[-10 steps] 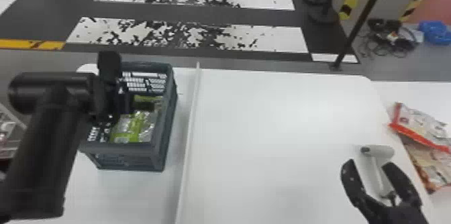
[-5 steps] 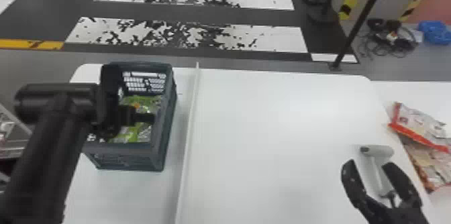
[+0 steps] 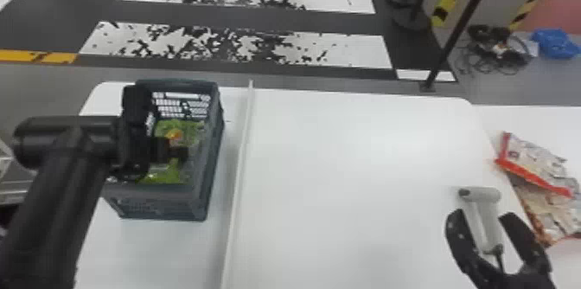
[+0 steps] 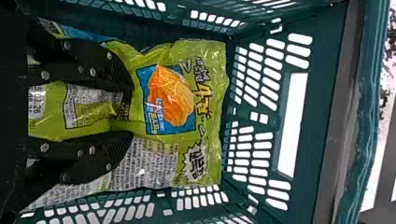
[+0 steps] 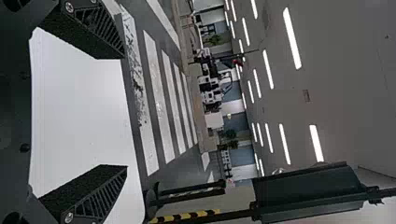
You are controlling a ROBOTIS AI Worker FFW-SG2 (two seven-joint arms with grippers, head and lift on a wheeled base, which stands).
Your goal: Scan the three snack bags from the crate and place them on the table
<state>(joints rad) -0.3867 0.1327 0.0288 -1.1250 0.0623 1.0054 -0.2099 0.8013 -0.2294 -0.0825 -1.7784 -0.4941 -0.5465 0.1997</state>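
- Hanging over the crate (image 3: 207, 206), which stands by the far left corner of the table (image 3: 371, 171), the left gripper (image 3: 183, 153) has its fingers (image 4: 100, 65) squeezed in on a green snack bag (image 4: 210, 84).
- That bag, chip picture up, lies inside the crate; the fingers cover part of it.
- Under it, a blue-and-green packet (image 4: 84, 33) is mostly hidden, too covered to make out.
- In the head view the left arm (image 3: 56, 206) blocks the crate's left side.
- By the table's right edge, the right gripper (image 3: 483, 216) is spread wide, nothing pinched. Between its fingers the head view shows a pale handheld scanner (image 3: 480, 195), its lower end partly obscured.
- Past the right edge, a red-and-white snack bag (image 3: 534, 160) overlaps another packet (image 3: 557, 214), hiding some of it; the frame crops that lower one.
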